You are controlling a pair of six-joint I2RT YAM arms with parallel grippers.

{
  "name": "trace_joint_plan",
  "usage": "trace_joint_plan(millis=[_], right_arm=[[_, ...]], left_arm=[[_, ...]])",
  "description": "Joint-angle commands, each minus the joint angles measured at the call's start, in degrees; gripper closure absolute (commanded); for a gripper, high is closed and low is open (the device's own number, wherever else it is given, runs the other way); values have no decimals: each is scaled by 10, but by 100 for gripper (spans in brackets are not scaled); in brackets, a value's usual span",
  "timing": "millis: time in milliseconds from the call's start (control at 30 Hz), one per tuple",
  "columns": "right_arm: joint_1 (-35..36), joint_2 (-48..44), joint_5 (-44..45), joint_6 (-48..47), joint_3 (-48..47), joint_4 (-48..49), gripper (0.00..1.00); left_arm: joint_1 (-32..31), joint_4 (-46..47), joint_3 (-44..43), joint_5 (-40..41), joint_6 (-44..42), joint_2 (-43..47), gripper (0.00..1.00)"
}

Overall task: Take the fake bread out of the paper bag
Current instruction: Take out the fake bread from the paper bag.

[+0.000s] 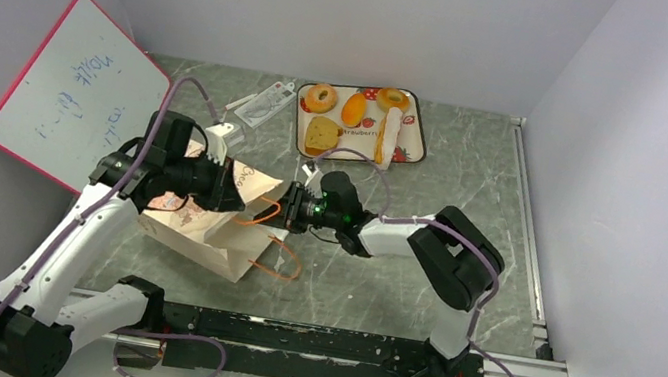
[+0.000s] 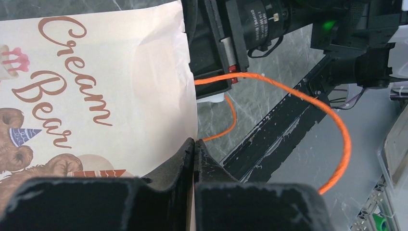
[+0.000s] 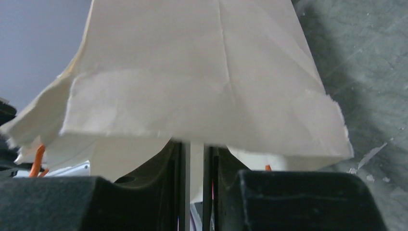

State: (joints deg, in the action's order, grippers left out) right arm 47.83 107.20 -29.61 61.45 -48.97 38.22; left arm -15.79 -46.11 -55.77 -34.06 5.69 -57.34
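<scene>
The paper bag (image 1: 202, 228) lies on its side on the table, its mouth with orange handles (image 1: 283, 261) facing right. My left gripper (image 1: 234, 188) is shut on the bag's upper mouth edge; the left wrist view shows the jaws (image 2: 194, 142) pinching the printed paper (image 2: 96, 96). My right gripper (image 1: 289, 210) is at the mouth, its jaws (image 3: 196, 144) a narrow gap apart, tips hidden under the bag's flap (image 3: 202, 72). No bread shows in the bag. A bagel (image 1: 322, 98), a bun (image 1: 355, 109) and another bagel (image 1: 392, 99) lie on the tray (image 1: 414, 151).
A pink-framed whiteboard (image 1: 71, 96) leans at the left wall. A clear plastic packet (image 1: 263, 101) lies behind the bag. A yellow slice (image 1: 322, 133) and a white stick (image 1: 389, 137) are also on the tray. A black rail (image 1: 306, 341) runs along the near edge.
</scene>
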Motion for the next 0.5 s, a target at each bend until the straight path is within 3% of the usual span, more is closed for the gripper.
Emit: trace_joint_plan(millis=[0, 467], right_arm=[[-5, -60, -1, -23, 8, -10, 100], [-13, -280, 70, -97, 55, -263, 100]], left_arm=[[4, 8, -23, 23, 9, 20, 93], [4, 45, -101, 216, 61, 2, 93]])
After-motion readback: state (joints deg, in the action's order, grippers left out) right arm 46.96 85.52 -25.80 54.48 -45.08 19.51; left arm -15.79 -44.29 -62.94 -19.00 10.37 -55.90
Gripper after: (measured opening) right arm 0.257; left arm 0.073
